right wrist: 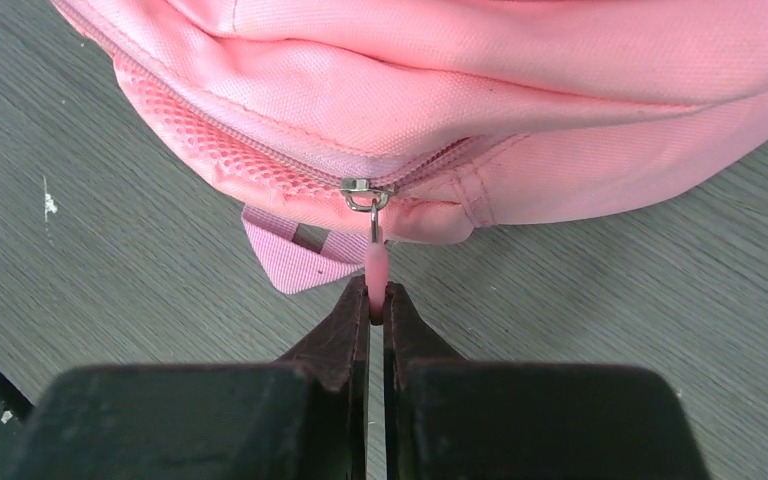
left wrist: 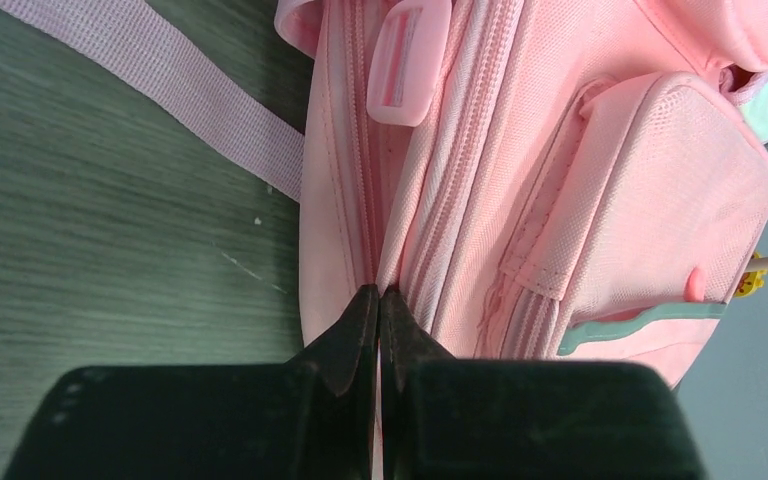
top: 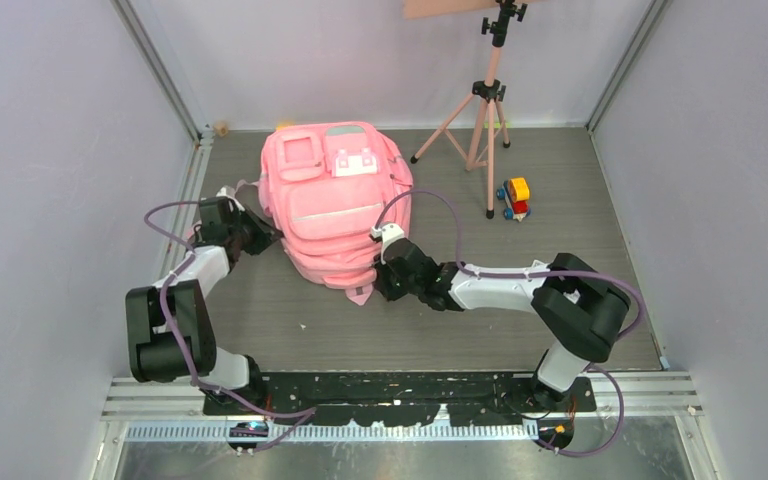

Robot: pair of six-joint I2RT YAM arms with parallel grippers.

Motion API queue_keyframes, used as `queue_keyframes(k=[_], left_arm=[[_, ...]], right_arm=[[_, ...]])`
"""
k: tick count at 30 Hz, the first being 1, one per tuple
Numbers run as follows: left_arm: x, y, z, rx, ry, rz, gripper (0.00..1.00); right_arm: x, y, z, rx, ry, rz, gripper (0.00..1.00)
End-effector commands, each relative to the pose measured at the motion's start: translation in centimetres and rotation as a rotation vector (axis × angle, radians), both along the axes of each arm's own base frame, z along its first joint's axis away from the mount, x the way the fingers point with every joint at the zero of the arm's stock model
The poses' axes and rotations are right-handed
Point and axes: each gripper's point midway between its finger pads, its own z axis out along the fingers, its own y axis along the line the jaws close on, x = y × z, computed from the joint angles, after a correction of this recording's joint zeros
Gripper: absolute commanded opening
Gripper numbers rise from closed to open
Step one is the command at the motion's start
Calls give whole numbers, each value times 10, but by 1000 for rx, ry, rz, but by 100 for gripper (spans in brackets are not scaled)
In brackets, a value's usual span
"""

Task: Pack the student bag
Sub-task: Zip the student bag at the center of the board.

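Overhead, right claw [top: 377, 281] seems at student bag [top: 335, 200]; close-up shows zip pull [right wrist: 375, 266] pinched.

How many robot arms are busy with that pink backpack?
2. The left arm is at the student bag's left side, left pincer shut against a seam. The right arm is at its near edge, right pincer shut on the zipper pull. None appears hidden.

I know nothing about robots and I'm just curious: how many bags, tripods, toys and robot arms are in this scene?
Student bag: 1
Tripod: 1
Toy: 1
Robot arms: 2, the left arm and the right arm
Total: 5
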Motion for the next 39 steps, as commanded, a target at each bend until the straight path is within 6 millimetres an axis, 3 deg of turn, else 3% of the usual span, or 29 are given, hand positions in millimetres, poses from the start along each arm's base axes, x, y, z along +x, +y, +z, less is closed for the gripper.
queue_keyframes(k=[1,5,7,10,18,23,36,37,39], left_arm=[[40,17,41,54,-191,11,4],[20,9,42,37,-176,4,46],[7,4,43,62,-173,2,56],[-14,-17,46,118,-177,-55,63],[-68,-56,35,13,-157,-49,70],[-86,-74,24,-21,-138,-47,72],[-71,-96,0,-66,-132,-35,73],[-70,-96,0,-62,-134,-31,71],[-66,-93,-1,-49,-145,-18,59]], right_arm=[[-12,6,-10,-9,74,44,0],[-16,12,-13,2,92,56,0],[-17,15,-13,13,98,59,0],[-17,18,-13,24,104,64,1],[-18,20,-12,29,102,70,0],[-18,23,-11,39,98,72,0],[-24,28,-7,48,98,80,0],[-24,28,-6,48,97,80,0],[-24,26,-6,40,95,74,0]])
